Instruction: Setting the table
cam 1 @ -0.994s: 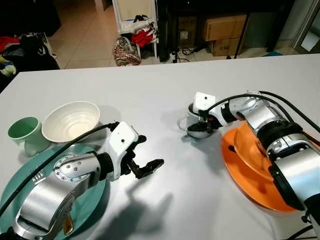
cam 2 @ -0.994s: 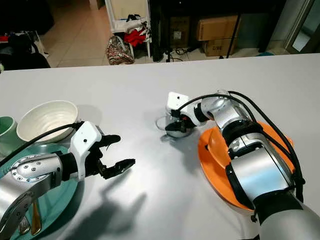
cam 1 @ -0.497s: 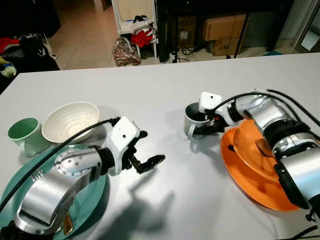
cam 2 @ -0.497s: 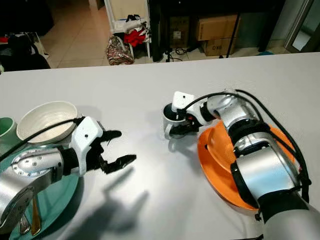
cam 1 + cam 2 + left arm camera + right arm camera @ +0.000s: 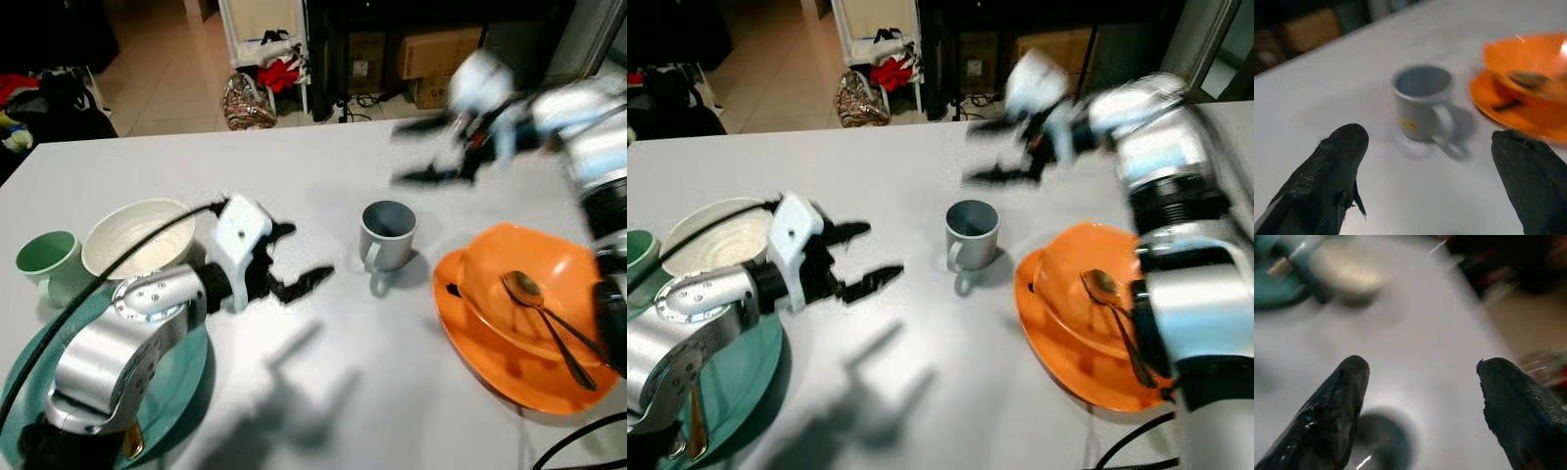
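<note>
A grey mug point(image 5: 388, 235) stands upright on the white table point(image 5: 323, 392), handle toward me, with nothing touching it. My right gripper point(image 5: 428, 153) is open and blurred, raised above the table behind the mug. My left gripper point(image 5: 302, 255) is open a short way left of the mug; the left wrist view looks straight at the mug point(image 5: 1422, 100) between its fingers. An orange bowl point(image 5: 534, 264) with a spoon point(image 5: 539, 308) in it rests on an orange plate point(image 5: 480, 352) to the right of the mug.
A white bowl point(image 5: 137, 235), a pale green mug point(image 5: 44, 259) and a teal plate point(image 5: 186, 377) with cutlery point(image 5: 696, 431) sit at the left, under my left arm. Past the table's far edge are floor, boxes and a rack.
My right gripper has let go of the grey mug and swung up and back from it. The mug, tilted a second ago, now stands alone. My left gripper edged toward it.
</note>
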`<state>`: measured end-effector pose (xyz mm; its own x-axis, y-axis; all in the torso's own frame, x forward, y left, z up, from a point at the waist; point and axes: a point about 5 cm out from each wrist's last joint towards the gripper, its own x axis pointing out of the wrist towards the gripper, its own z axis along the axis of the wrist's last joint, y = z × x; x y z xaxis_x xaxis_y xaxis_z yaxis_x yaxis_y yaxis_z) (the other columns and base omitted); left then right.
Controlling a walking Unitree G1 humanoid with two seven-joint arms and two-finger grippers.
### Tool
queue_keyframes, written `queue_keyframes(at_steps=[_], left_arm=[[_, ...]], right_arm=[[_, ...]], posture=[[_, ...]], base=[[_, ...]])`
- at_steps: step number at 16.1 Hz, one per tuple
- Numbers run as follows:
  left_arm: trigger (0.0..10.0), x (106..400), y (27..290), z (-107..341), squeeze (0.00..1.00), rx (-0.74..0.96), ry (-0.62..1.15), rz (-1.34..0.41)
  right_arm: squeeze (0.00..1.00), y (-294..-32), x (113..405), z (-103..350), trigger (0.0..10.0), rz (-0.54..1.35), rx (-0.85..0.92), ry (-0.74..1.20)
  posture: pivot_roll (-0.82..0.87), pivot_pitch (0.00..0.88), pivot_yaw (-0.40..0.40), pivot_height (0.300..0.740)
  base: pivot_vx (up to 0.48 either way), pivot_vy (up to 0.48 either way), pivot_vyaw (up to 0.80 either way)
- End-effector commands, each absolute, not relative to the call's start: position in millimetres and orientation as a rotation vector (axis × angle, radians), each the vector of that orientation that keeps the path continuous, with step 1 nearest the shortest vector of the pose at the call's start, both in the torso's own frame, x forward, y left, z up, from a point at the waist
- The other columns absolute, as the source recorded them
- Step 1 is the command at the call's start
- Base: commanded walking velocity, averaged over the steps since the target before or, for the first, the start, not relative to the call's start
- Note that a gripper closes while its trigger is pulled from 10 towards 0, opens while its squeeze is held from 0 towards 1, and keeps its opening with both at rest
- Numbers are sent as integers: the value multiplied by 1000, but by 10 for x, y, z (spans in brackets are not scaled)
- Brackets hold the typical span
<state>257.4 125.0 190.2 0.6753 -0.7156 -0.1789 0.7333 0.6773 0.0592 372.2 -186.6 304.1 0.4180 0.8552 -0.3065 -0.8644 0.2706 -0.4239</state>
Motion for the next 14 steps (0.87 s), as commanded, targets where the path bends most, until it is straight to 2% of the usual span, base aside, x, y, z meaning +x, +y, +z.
queue_keyframes(at_steps=[1, 2, 3, 6, 8, 10, 14], left_arm=[[10000, 2630, 1335, 1944, 0, 143, 114, -740], [10000, 2674, 1366, 1988, 0, 145, 61, -649], [10000, 2697, 1377, 2023, 0, 133, 21, -582], [10000, 2715, 1370, 2075, 0, 71, -27, -491], [10000, 2720, 1343, 2101, 0, 46, -62, -441], [10000, 2743, 1356, 2121, 0, 28, -80, -398], [10000, 2755, 1394, 2117, 0, 22, -86, -341]], right_arm=[[1000, -1917, 3678, 3222, 10000, 1082, -541, -78], [0, -1996, 3523, 3293, 10000, 967, -463, -161], [0, -2014, 3328, 3282, 10000, 892, -405, -217], [0, -1895, 3010, 3080, 10000, 741, -284, -262], [0, -1637, 2668, 2840, 10000, 580, -190, -278], [0, -1492, 2527, 2815, 10000, 506, -126, -309], [0, -1380, 2483, 2780, 10000, 393, -133, -318]], posture=[[-1, 0, 96, 740], [-6, 0, 92, 740], [-12, 0, 93, 740], [-33, 0, 103, 740], [-50, 0, 120, 740], [-57, 0, 113, 740], [-50, 0, 93, 740]], base=[[0, 0, 0], [0, 0, 0], [0, 0, 0], [0, -172, 0], [0, -313, 0], [0, -319, 0], [0, -322, 0]])
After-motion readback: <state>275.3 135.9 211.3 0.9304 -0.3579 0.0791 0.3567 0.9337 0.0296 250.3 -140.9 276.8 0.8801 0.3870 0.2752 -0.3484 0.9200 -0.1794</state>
